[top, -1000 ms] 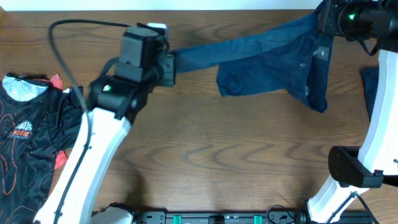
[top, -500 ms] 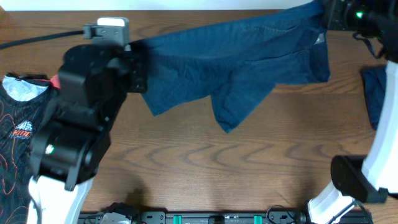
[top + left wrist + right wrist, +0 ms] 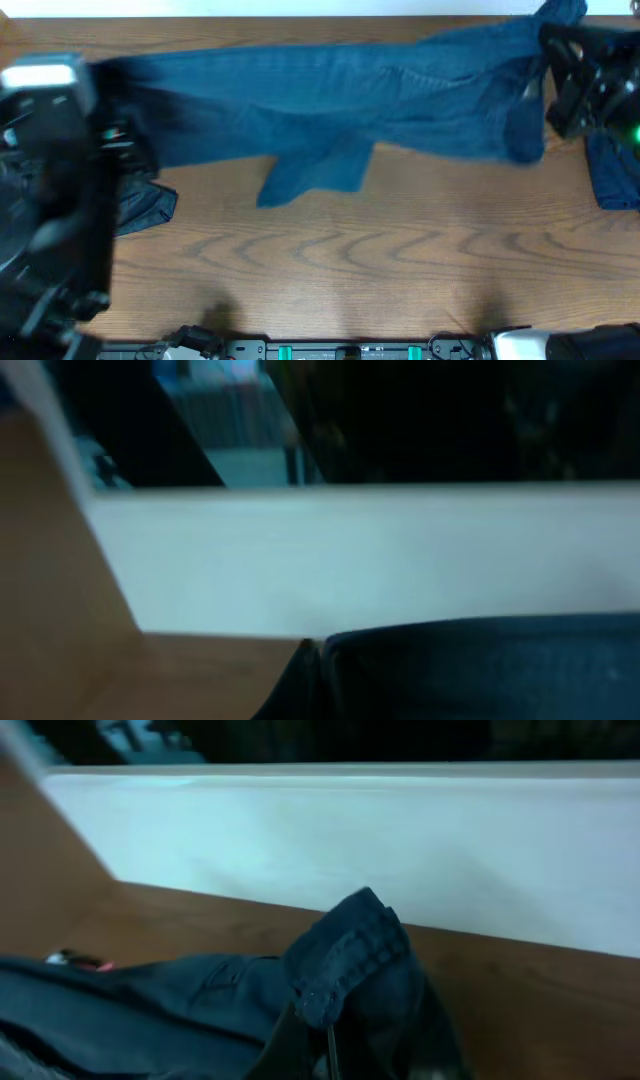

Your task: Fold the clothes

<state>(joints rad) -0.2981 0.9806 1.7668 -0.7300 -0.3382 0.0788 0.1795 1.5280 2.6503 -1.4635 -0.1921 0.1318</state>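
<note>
Arms spread wide; left fingers (image 3: 118,135) and right fingers (image 3: 560,60) pinch the blue garment (image 3: 380,90) taut over the tabletop (image 3: 350,270), another blue cloth (image 3: 612,172) far right.

clothes (image 3: 330,85): dark navy blue, plain, no print
counter (image 3: 350,260): mid-brown, wood-grain swirls
second garment (image 3: 612,175), right edge: same dark blue
left arm (image 3: 50,220): black, white block on top
back wall (image 3: 400,840): white

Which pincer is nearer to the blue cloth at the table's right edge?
Right. The right pincer, holding the jeans, is beside the cloth; the left pincer is far across the table.
</note>
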